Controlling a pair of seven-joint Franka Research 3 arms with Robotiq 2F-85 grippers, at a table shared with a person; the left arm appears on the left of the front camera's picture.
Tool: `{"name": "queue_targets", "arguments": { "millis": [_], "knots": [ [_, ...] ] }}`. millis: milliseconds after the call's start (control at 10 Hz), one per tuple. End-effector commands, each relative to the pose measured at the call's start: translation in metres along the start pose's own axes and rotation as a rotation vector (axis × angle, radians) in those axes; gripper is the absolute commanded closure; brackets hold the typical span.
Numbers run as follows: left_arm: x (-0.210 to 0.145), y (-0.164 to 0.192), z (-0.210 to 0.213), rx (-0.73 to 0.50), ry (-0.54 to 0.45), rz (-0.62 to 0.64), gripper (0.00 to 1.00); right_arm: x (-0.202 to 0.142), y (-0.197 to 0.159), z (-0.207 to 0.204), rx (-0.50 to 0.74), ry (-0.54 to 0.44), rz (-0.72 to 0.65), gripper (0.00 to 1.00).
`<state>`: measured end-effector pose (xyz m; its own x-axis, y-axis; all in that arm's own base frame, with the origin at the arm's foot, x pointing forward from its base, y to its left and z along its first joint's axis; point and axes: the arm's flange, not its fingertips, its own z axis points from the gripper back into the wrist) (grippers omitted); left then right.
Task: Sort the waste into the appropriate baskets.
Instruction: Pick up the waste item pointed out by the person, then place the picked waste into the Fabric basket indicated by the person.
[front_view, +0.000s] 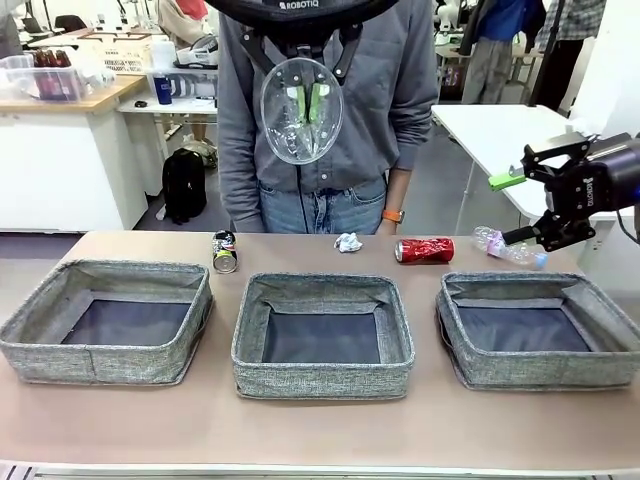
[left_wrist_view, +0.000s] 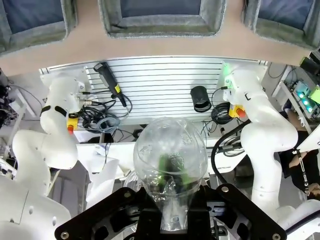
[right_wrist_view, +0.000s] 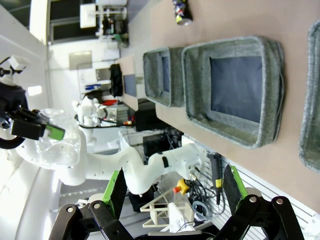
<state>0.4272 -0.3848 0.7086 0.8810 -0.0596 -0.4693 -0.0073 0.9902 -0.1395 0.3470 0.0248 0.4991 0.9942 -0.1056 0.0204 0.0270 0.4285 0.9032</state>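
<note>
My left gripper (front_view: 305, 100) hangs high over the table's middle, shut on a clear plastic cup (front_view: 300, 112) whose round mouth faces the camera. The left wrist view shows this cup (left_wrist_view: 170, 157) between the fingers. Three grey baskets stand in a row: left (front_view: 100, 365), middle (front_view: 322, 378), right (front_view: 545, 372). Behind them lie a dark can (front_view: 224, 252), a paper ball (front_view: 348, 242), a red can (front_view: 424, 250) and a clear bottle (front_view: 503, 245). My right gripper (front_view: 510, 208) is open, well above the table, up and right of that lying bottle in the front view, with nothing between its green pads (right_wrist_view: 117, 187).
A person in a grey shirt (front_view: 400, 90) stands at the far edge behind the held cup. A white table (front_view: 490, 125) sits at the back right. Bare tabletop (front_view: 320, 430) runs in front of the baskets. From my right wrist, all three baskets (right_wrist_view: 195, 85) and the dark can (right_wrist_view: 182, 12) are visible.
</note>
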Motion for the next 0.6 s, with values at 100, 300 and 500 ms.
{"name": "queue_targets", "arguments": {
  "millis": [100,300,500],
  "knots": [
    [-0.0046,0.0078,0.0034,0.017,-0.014,0.0,0.97,0.0016,0.0024,0.0007,-0.002,0.002,-0.002,0.0],
    [-0.0046,0.0078,0.0034,0.017,-0.014,0.0,0.97,0.0016,0.0024,0.0007,-0.002,0.002,-0.002,0.0],
    [-0.0046,0.0078,0.0034,0.017,-0.014,0.0,0.97,0.0016,0.0024,0.0007,-0.002,0.002,-0.002,0.0]
  ]
}}
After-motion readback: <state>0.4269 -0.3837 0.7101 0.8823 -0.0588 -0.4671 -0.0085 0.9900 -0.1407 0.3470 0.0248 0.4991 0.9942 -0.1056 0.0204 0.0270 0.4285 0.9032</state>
